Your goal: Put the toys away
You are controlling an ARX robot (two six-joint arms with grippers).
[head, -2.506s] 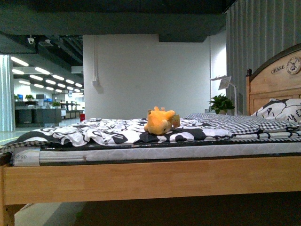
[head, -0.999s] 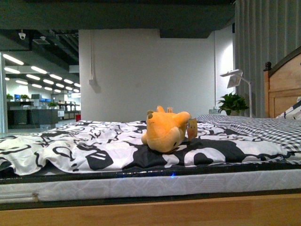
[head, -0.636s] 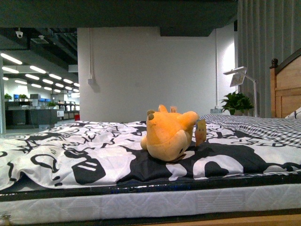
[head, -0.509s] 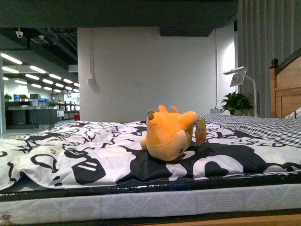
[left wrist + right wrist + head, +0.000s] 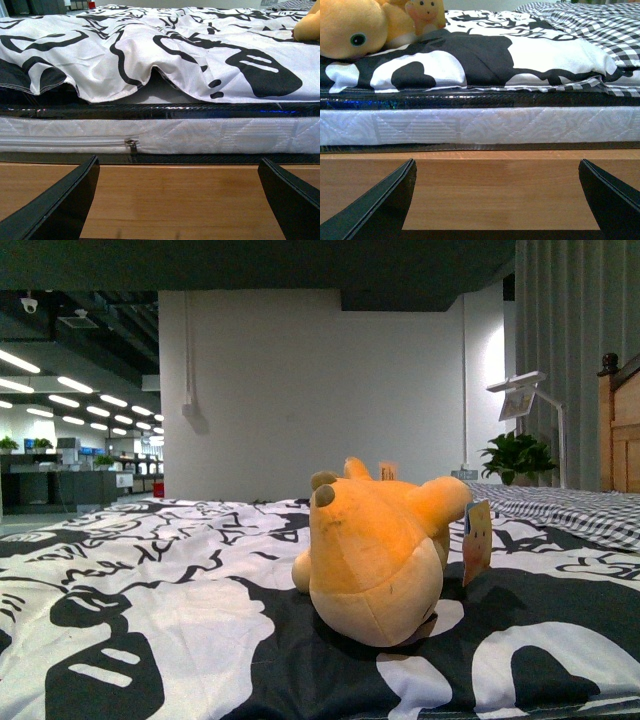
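Fuzzy orange-yellow plush toy (image 5: 375, 560) is found lying on the worktop (image 5: 175, 200), which is a bed with a smooth light-wood side rail. The plush is rounded and pudgy with a short pile, and two small brown nubs are seen on top. A round dark glossy eye is picked up in the right wrist view. A flat card hang tag (image 5: 477, 540) is attached to it, with a little yellow cartoon animal printed on it. Any writing there is too small to be read.

The toy is rested on a duvet (image 5: 150, 640), soft-looking and printed in big black-and-white doodle shapes, rumpled into folds along the near edge. Underneath, a white quilted mattress (image 5: 200, 135) is seen with a zipper (image 5: 131, 145) along its side and a thin shiny black layer on top. Off to the side, a grey-and-white gingham sheet (image 5: 600, 25) is spread.

Both grippers are held low in front of the rail, well apart from the toy. The left gripper (image 5: 177, 162) is spread wide with nothing between its flat black fingers, and the same is seen for the right gripper (image 5: 496, 162).
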